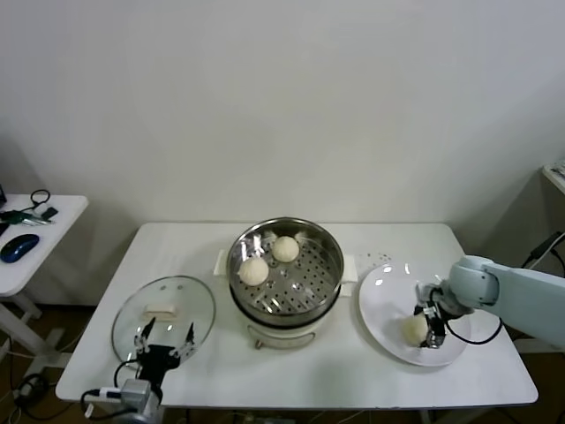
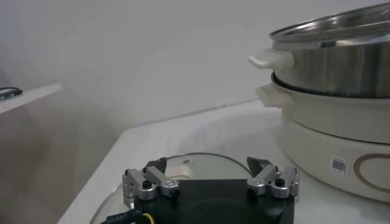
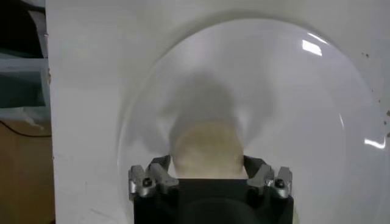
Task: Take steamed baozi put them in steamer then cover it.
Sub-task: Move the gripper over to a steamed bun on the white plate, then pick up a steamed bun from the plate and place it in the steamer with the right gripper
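Two cream-white baozi [image 1: 254, 270] [image 1: 285, 248] lie in the shiny steamer [image 1: 328, 258] on its white pot base at the table's middle. A third baozi [image 1: 411, 330] lies on the white plate [image 1: 384, 296] to the right. My right gripper [image 1: 422, 329] is open, its fingers on either side of that baozi [image 3: 207, 149], close against it in the right wrist view. Only a bit of a fourth baozi shows. The glass cover [image 1: 164, 314] lies flat at the front left. My left gripper [image 1: 164, 340] is open and empty, just above the cover's near edge [image 2: 189, 162].
The steamer [image 2: 341, 67] and pot base [image 2: 341, 140] stand just beside the cover. A side table [image 1: 35, 238] with a mouse and cables stands far left. The table's front edge is close to both grippers.
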### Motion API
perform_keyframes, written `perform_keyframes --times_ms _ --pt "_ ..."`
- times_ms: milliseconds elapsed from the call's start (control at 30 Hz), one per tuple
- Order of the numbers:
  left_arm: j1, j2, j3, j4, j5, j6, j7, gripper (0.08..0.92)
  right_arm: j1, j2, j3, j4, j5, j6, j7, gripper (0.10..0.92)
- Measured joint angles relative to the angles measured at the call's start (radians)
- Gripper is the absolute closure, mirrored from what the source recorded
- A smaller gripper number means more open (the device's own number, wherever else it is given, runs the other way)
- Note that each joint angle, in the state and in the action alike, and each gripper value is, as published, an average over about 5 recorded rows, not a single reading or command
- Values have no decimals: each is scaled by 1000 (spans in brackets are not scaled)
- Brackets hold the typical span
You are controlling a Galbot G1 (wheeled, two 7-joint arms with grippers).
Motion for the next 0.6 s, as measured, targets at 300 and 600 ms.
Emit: perform_keyframes --times_ms 300,600 --pt "3 -5 6 0 7 -6 0 177 30 18 -3 -9 -6 23 -21 397" --pt "6 -1 4 -3 12 -9 0 177 279 86 -94 -64 -33 197 -118 390"
